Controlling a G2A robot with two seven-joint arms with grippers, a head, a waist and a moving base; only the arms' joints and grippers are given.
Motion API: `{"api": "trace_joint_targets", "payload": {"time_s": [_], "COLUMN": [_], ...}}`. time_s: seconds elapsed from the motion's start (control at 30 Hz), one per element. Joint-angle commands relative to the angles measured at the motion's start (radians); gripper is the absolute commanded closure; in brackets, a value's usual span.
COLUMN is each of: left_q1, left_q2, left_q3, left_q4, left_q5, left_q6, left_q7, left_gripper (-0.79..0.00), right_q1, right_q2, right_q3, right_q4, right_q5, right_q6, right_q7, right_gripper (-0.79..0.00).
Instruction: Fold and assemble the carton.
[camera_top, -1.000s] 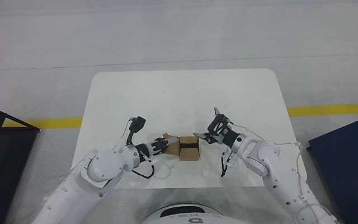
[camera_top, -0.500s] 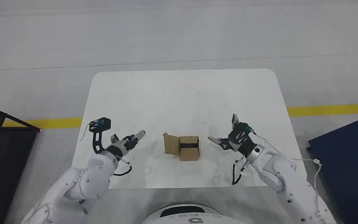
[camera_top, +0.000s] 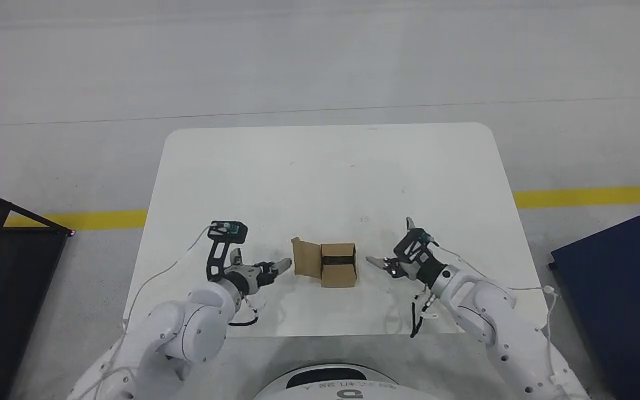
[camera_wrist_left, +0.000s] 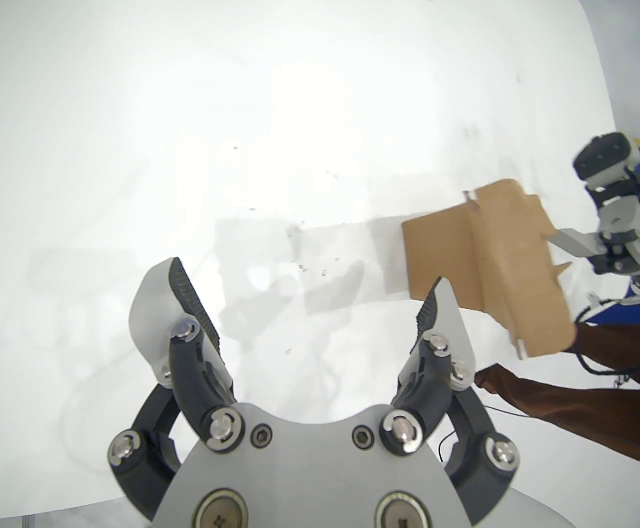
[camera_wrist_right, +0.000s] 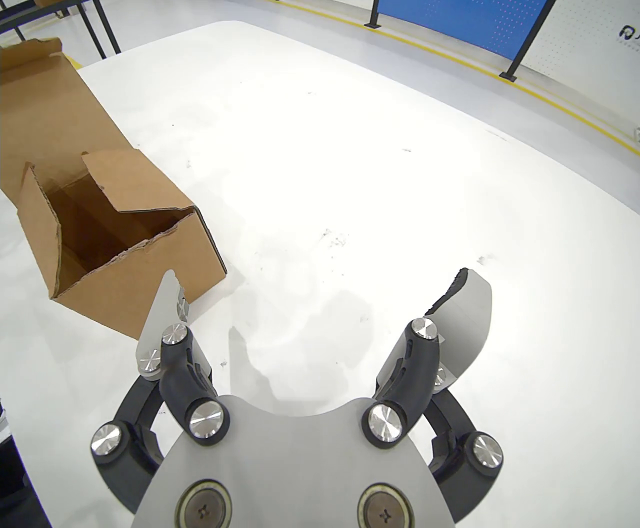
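A small brown carton (camera_top: 330, 263) stands upright near the front middle of the white table (camera_top: 330, 170). In the right wrist view the carton (camera_wrist_right: 95, 135) has its open end facing up, with one flap bent inward. Another flap (camera_wrist_left: 440, 255) stands loose toward my left gripper. My left gripper (camera_top: 272, 269) (camera_wrist_left: 307, 280) is open, a short gap left of the carton, holding nothing. My right gripper (camera_top: 391, 250) (camera_wrist_right: 317, 280) is open just right of the carton and apart from it; it appears beyond the carton as the right gripper (camera_wrist_left: 595, 240).
The table's front edge runs close behind both grippers. Bare tabletop stretches behind the carton toward the far edge. A dark blue panel (camera_top: 600, 270) stands on the floor to the right, and a black frame (camera_top: 25, 260) to the left.
Both grippers have let go of the carton's ends and drawn back. The left swung far left, then returned near the carton. The carton lies still.
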Motion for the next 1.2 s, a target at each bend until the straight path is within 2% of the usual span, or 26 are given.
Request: {"api": "trace_joint_targets", "payload": {"time_s": [0.0,0.27,0.9,1.17], "left_q1": [-0.032,-0.112,-0.216,-0.247], "left_q2": [-0.008,-0.038,-0.087,-0.108], "left_q3": [0.034,0.11,0.227,0.257], "left_q4": [0.003,0.007,0.035,0.073], "left_q5": [0.006,-0.01,0.018,0.026], "left_q6": [-0.005,0.01,-0.004,0.027], "left_q7": [-0.015,-0.043,-0.104,-0.126], "left_gripper": [-0.785,-0.785,-0.785,-0.785], "right_q1": [0.012,0.051,0.066,0.066], "right_q2": [-0.002,-0.009,-0.013,-0.014], "right_q3": [-0.01,-0.037,-0.044,-0.041], "right_q4": [0.005,0.008,-0.017,-0.027], "right_q5": [-0.004,-0.012,-0.024,-0.028], "right_q6": [-0.004,-0.005,-0.025,-0.042], "right_q7": [0.01,0.043,0.06,0.049], "right_gripper": [-0.785,-0.785,-0.785,-0.785]}}
